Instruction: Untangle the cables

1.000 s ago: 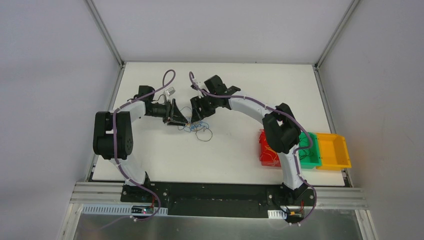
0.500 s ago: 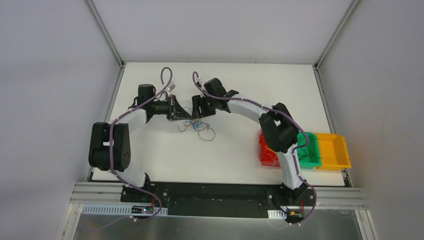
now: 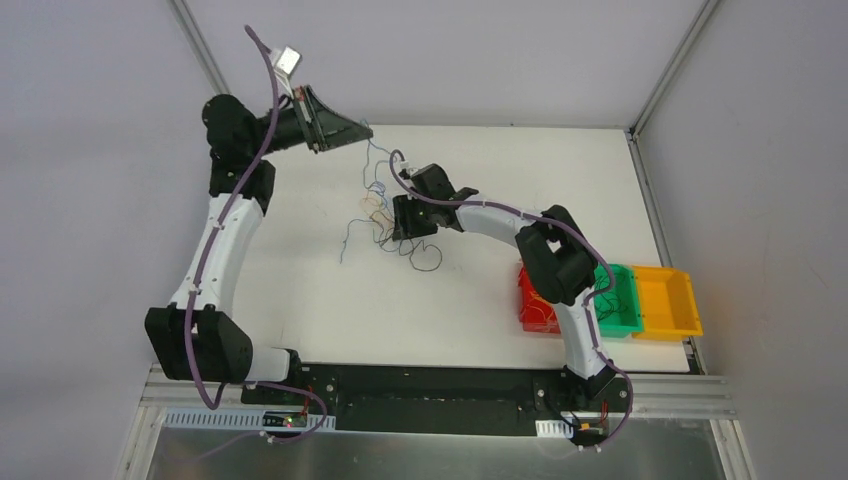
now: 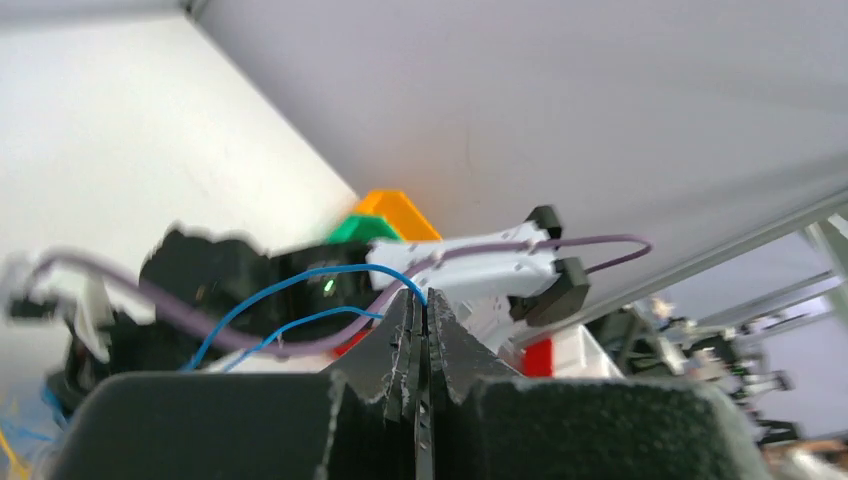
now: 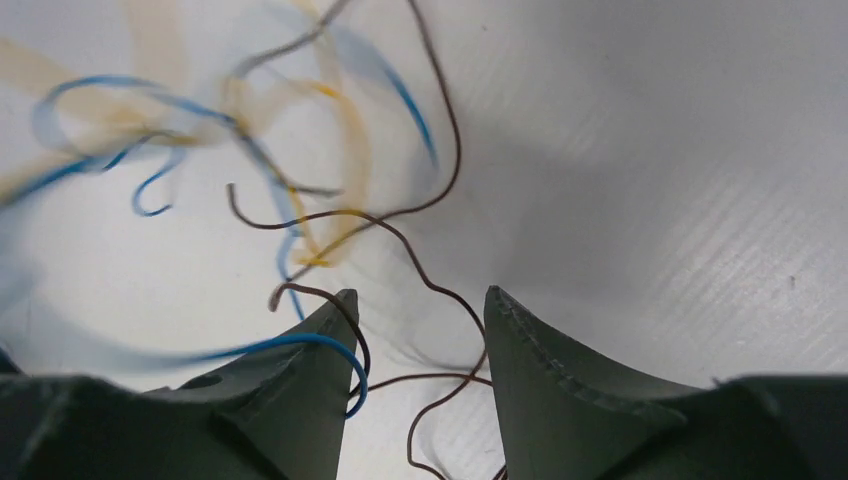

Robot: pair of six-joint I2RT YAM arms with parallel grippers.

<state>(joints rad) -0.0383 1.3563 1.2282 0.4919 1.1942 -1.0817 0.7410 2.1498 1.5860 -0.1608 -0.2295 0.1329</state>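
top view: your left gripper hangs high over the far-left corner of the table, its fingers pressed together on the blue cable. that thin strand runs down from the tip to the rest of the cables, which lie in a loose tangle in the far half of the table, nearer the left edge than the right. your right gripper sits low, just beside the tangle on its right side; you cannot tell its opening from here. the red bin, green bin and yellow bin stand in a row touching each other at the right edge, well apart from the tangle. thin dark strands show in the green bin, too small to name; the right arm covers part of the red and green bins.

left wrist view: the fingers meet with no gap, and the blue cable comes out of the tip and curves away to the left.

right wrist view: your right gripper has its fingers spread apart. a dark brown cable winds on the table between them, gripped by neither. a blue strand crosses the left finger's tip. blurred yellow cables lie beyond.
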